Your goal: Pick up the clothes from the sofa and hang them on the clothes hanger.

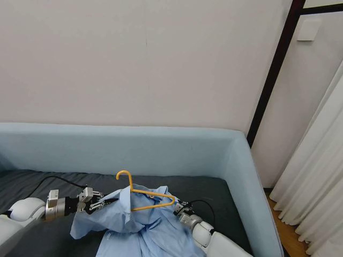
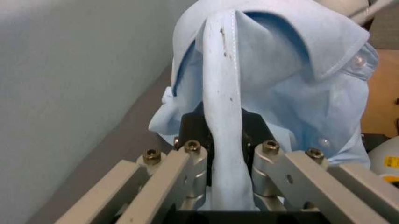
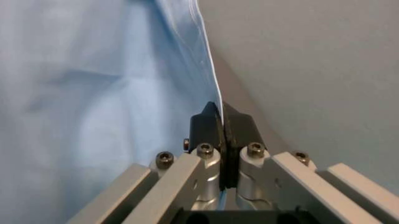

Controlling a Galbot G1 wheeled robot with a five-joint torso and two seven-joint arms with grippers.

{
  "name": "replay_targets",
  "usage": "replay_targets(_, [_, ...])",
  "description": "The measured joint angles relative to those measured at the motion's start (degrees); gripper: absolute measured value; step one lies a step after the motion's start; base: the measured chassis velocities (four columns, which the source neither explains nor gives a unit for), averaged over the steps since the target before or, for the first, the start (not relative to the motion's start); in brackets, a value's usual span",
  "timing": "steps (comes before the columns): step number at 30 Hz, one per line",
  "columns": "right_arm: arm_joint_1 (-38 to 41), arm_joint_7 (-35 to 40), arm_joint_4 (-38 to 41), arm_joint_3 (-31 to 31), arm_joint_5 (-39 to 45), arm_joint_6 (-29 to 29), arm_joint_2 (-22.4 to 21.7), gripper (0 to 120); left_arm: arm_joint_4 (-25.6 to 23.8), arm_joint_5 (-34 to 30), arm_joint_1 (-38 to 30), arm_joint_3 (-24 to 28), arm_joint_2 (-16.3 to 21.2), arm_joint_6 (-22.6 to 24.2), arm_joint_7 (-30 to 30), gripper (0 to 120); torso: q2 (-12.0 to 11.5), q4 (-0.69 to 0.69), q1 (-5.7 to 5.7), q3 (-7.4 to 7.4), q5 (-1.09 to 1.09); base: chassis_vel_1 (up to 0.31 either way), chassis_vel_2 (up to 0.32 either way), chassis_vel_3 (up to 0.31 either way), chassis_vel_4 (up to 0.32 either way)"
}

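Observation:
A light blue shirt (image 1: 140, 231) lies bunched on the dark seat of the sofa (image 1: 134, 150), with a yellow hanger (image 1: 151, 193) standing in its collar, hook up. My left gripper (image 1: 104, 204) reaches in from the left and is shut on a fold of the shirt near the collar. The left wrist view shows a plain strip of the shirt (image 2: 225, 102) clamped in that gripper (image 2: 224, 125). My right gripper (image 1: 179, 208) sits at the hanger's right end, shut on a thin edge of the shirt (image 3: 93, 93), which runs into its closed fingertips (image 3: 222, 111).
The sofa's pale blue backrest and right armrest (image 1: 247, 176) wall in the seat. Bare dark cushion (image 1: 32, 184) extends to the left. A white wall rises behind. A dark door frame (image 1: 273, 75) and white curtains (image 1: 321, 176) stand to the right.

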Motion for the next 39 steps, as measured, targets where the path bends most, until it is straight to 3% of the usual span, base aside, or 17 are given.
replay_targets(2, [0.36,0.46,6.56,-0.59,5.46,-2.82,-4.20,0,0.93,0.02,-0.36,0.00,-0.08,-0.16,0.42,7,0.00,0.00,0.00,0.01,-0.01,0.000,0.000,0.000,0.000])
replay_targets(4, [0.56,0.82,9.15,-0.92,7.44,-4.14,-5.49,0,1.26,0.07,-0.54,0.05,-0.18,-0.19,0.54,7,0.00,-0.02,0.00,0.00,-0.02,0.000,0.000,0.000,0.000])
replay_targets(7, [0.88,2.92,22.02,-1.87,15.60,-10.22,-10.73,0,2.58,0.67,-1.57,0.36,-0.87,-0.26,1.00,7,0.00,-0.01,0.00,0.00,-0.01,0.000,0.000,0.000,0.000])
replay_targets(11, [1.26,4.33,31.05,-1.92,20.76,-14.18,-13.82,0,3.16,1.60,-2.04,0.54,-1.46,-0.20,0.94,7,0.00,0.01,0.00,0.00,-0.01,0.000,0.000,0.000,0.000])
replay_targets(28, [8.53,9.28,51.01,1.95,34.39,-21.85,-24.91,0,3.44,4.22,-1.95,-0.28,-1.89,0.06,-0.44,7,0.00,0.00,0.00,0.00,0.00,0.000,0.000,0.000,0.000])
replay_targets(39, [7.80,9.45,60.67,4.90,38.27,-22.69,-31.55,0,4.15,3.01,-3.23,0.41,-3.11,1.31,-3.17,7,0.00,-0.01,0.00,0.00,-0.01,0.000,0.000,0.000,0.000])
